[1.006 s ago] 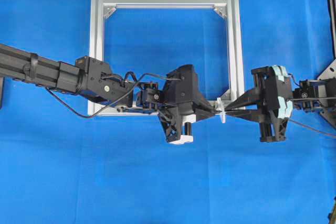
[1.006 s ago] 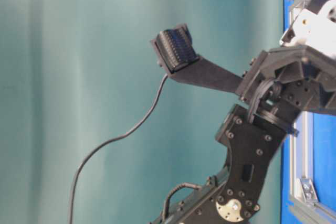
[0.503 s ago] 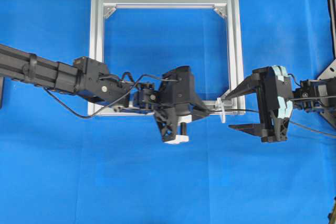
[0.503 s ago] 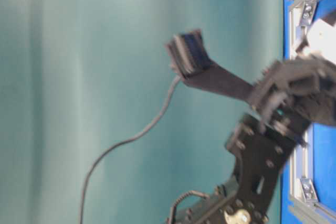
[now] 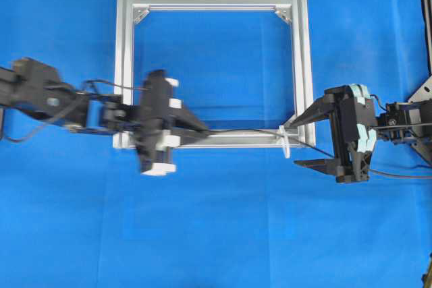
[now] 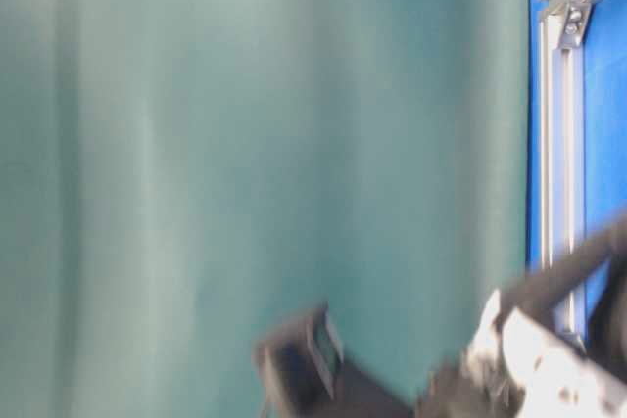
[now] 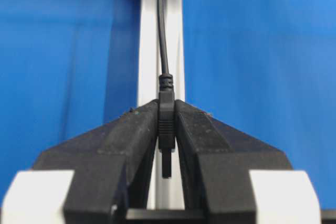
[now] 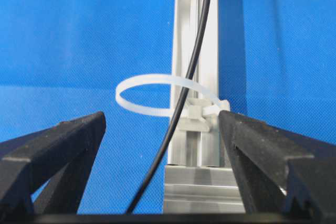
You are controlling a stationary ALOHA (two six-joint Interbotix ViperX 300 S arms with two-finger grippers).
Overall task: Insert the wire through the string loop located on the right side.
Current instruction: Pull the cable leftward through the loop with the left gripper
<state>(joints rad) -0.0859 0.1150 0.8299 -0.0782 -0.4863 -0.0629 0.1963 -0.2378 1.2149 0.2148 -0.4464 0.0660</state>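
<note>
One square silver aluminium frame (image 5: pixel 302 65) lies on one blue cloth-covered table (image 5: pixel 216 234). Four silver corner brackets sit inside the frame (the two far ones plain to see, the two near ones partly hidden). One thin black flexible wire (image 5: pixel 250 131) runs along the near rail. One small white string loop (image 8: pixel 157 95) sits at the near right corner. Two black robot grippers are present: the left gripper (image 7: pixel 166 145) and the right gripper (image 5: pixel 302 141).
</note>
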